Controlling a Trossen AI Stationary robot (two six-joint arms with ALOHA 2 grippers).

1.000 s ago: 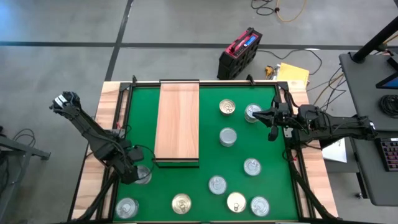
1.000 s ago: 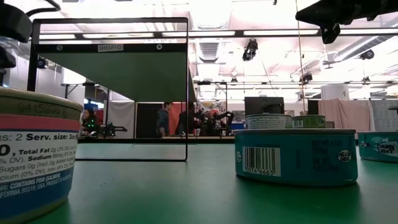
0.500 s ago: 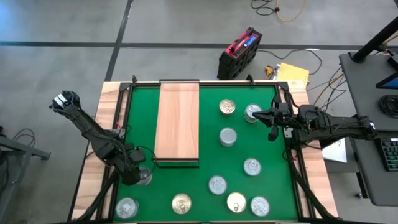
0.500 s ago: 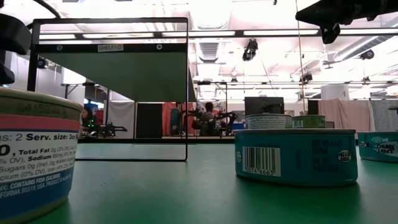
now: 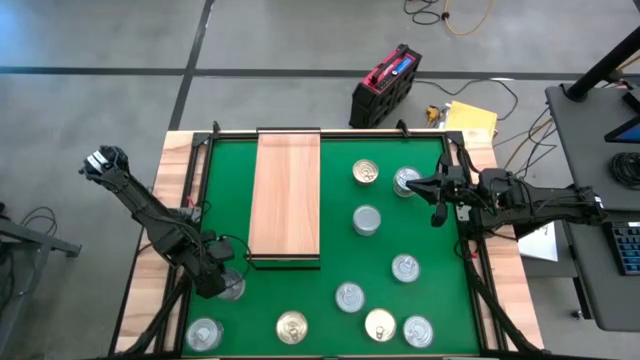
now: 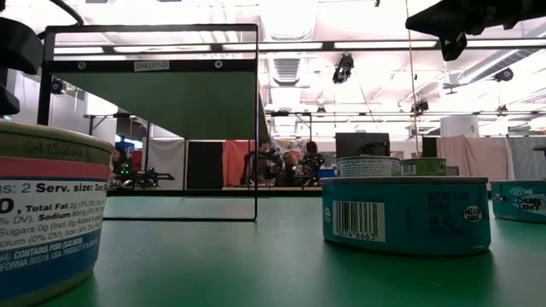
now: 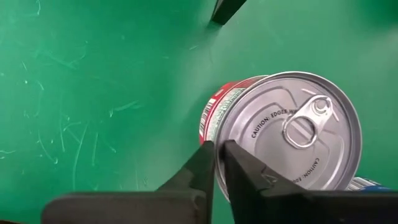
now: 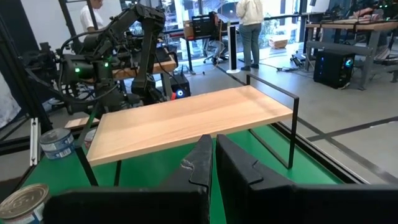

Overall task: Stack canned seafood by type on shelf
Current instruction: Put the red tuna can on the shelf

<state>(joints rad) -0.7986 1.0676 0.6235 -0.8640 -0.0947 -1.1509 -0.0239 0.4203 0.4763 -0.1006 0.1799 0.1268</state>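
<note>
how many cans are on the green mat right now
10 cans. Far right cluster. Mid right. Near edge. One by the left tool, partly covered. None on the shelf.

Materials and finishes, as you see them laid out.

You have a shelf [image 5: 285, 190] of pale wood, smooth with fine lengthwise grain and a soft satin sheen, on thin matt black metal legs [image 8: 291, 134]. The tabletop [image 5: 430, 240] is covered in a matt green mat, which your left wrist view shows scuffed with fine pale scratches; bare light wood borders it. The cans [image 5: 367, 220] are metal: most lids brushed silver, a few gold-toned [image 5: 291, 326]. The can [image 7: 289, 140] in your left wrist view has a glossy ribbed lid with stamped lettering, a pull tab and a printed red label. The teal can [image 6: 405, 213] in your low view wears a smooth printed label. The left gripper [image 7: 216, 163] looks like matt black plastic.
</note>
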